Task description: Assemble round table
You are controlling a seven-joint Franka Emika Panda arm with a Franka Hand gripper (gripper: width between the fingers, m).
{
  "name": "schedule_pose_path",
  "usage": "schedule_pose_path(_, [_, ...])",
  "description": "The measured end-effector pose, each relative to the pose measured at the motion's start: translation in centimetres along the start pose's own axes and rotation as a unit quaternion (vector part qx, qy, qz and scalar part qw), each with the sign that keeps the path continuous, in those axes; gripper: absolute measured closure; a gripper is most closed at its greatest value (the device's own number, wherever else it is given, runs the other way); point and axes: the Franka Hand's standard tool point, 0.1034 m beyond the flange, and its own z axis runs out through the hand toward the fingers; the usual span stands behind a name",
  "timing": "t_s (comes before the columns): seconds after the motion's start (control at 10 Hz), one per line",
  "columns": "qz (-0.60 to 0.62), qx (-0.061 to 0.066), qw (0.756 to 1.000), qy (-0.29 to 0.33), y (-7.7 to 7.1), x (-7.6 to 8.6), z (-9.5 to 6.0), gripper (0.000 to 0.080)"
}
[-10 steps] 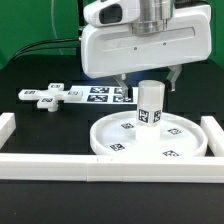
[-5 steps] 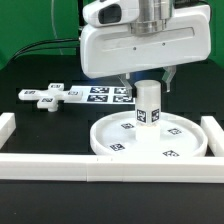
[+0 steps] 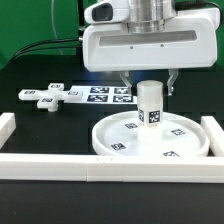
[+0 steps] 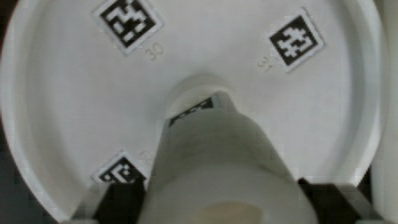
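The large round rimmed disc [image 3: 105, 140] lies flat on the black table. The short thick post [image 3: 151, 105] stands upright at its centre. My gripper [image 3: 149, 86] hangs straight above the post, one finger on each side of the post's top, shut on it. In the wrist view the post [image 4: 222, 150] fills the space between my dark fingers [image 4: 118, 205], with the tagged disc [image 4: 196, 40] below it. The small cross-shaped piece [image 3: 47, 97] lies loose on the table at the exterior view's left.
The marker board [image 3: 100, 93] lies behind the disc. White border rails run along the front [image 3: 100, 167], the exterior view's left [image 3: 8, 125] and right [image 3: 213, 135]. A green backdrop stands behind the table.
The post has turned slightly on the disc, still showing the same two tag faces. The gripper body has stayed at the same height and place.
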Motion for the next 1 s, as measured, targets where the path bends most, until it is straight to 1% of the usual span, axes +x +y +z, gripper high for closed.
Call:
schedule_pose_path(0.1, [0.060, -0.002, 0.998, 0.001, -0.06, 0.02, 0.03, 0.0393])
schedule_pose_path(0.2, [0.120, -0.001, 0.993, 0.001, -0.07, -0.01, 0.02, 0.0392])
schedule_pose_path(0.3, [0.181, 0.005, 0.983, -0.003, -0.03, -0.04, 0.03, 0.0392])
schedule_pose_path(0.4, [0.247, 0.011, 0.969, -0.006, -0.05, -0.17, 0.08, 0.0392])
schedule_pose_path(0.6, [0.362, 0.007, 0.932, -0.018, -0.41, -0.20, 0.18, 0.0392])
schedule_pose_path(0.7, [0.399, 0.012, 0.917, -0.024, -0.33, -0.11, 0.18, 0.0392])
schedule_pose_path(0.8, [0.437, 0.014, 0.899, -0.028, -0.45, -0.18, 0.19, 0.0392])
schedule_pose_path(1.0, [0.444, 0.015, 0.895, -0.029, -0.56, -0.24, 0.22, 0.0383])
